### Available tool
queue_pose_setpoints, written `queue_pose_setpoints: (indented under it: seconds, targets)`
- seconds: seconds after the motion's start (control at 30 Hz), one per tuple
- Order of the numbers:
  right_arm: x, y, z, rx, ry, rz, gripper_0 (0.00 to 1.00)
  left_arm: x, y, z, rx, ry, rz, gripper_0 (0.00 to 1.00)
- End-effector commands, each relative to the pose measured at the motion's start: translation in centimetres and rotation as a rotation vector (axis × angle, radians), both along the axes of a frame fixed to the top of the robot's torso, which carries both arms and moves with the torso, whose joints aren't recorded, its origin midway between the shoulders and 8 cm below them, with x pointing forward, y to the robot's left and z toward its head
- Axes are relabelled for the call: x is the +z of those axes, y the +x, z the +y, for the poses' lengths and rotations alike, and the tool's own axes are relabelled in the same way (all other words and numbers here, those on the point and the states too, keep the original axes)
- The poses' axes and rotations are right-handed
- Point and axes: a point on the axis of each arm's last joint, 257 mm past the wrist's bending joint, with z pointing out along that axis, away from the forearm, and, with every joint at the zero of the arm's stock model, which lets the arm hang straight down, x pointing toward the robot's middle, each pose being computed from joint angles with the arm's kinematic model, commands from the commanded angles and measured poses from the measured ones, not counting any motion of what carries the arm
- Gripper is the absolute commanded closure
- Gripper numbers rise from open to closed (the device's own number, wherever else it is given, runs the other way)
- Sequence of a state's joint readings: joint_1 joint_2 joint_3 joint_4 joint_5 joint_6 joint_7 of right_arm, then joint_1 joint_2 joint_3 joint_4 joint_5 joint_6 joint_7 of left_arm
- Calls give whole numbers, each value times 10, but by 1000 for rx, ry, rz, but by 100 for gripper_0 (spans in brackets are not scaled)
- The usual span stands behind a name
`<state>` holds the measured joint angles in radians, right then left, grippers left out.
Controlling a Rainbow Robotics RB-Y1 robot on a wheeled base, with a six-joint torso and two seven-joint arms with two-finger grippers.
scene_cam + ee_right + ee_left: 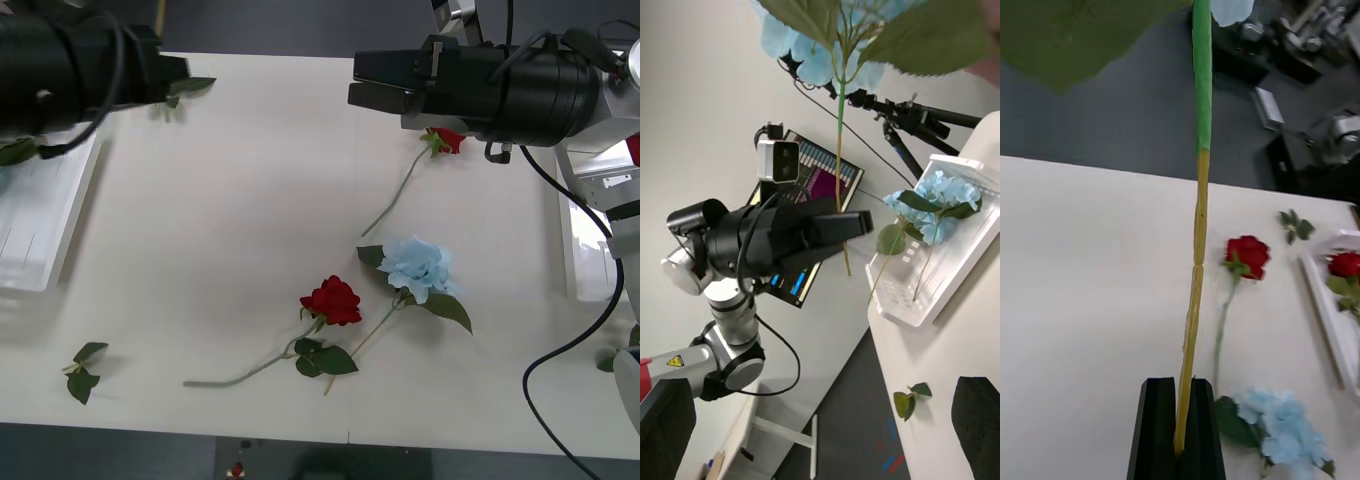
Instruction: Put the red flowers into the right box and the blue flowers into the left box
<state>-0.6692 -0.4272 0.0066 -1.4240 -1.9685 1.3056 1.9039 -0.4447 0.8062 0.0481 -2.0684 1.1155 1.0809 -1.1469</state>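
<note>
My left gripper [1180, 420] is shut on the thin stem of a blue flower [816, 45], held in the air over the table's far left [170, 72] near the left box [40, 230]. Another blue flower [936, 201] lies in that box. My right gripper [375, 80] hovers open over the far middle, partly covering a red flower [446, 140]. A second red flower [332, 300] and a blue flower [418, 268] lie side by side in the middle. The right box [1322, 300] holds a red flower [1346, 264].
A loose leaf sprig [82, 370] lies near the front left corner of the table. Another sprig [1295, 223] lies at the table's right edge. The right box [585, 250] sits partly under the right arm and its cable.
</note>
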Motion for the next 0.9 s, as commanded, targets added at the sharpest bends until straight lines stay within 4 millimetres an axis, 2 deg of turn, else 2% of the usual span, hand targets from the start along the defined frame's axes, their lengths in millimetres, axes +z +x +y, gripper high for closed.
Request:
queue_pose_setpoints:
  seconds: [0.03,0.1,0.17,0.23,0.37,0.4,0.5,0.63,0.7,0.9]
  targets:
    - [8,4,-10,-34,-42,-23,0,-10,0,87,171,29,42,100]
    - [4,11,-16,-63,-70,-14,0,-15,-1,120,234,36,54,100]
    - [-4,22,-26,-109,-115,30,0,-22,-4,169,330,42,72,100]
    - [-12,32,-35,-155,-155,67,0,-29,-8,205,401,41,92,100]
    - [-34,55,-59,-267,-258,152,0,-47,-18,273,534,42,132,100]
    - [-37,58,-62,-282,-271,164,0,-49,-19,283,556,48,134,100]
    - [-53,75,-78,-375,-330,246,0,-66,-29,332,659,87,160,100]
    - [-75,96,-100,-504,-408,330,0,-89,-36,372,744,114,192,100]
    - [-86,105,-108,-565,-445,367,0,-103,-36,381,757,122,213,100]
    - [-115,127,-125,-755,-545,497,0,-126,-36,393,773,147,243,99]
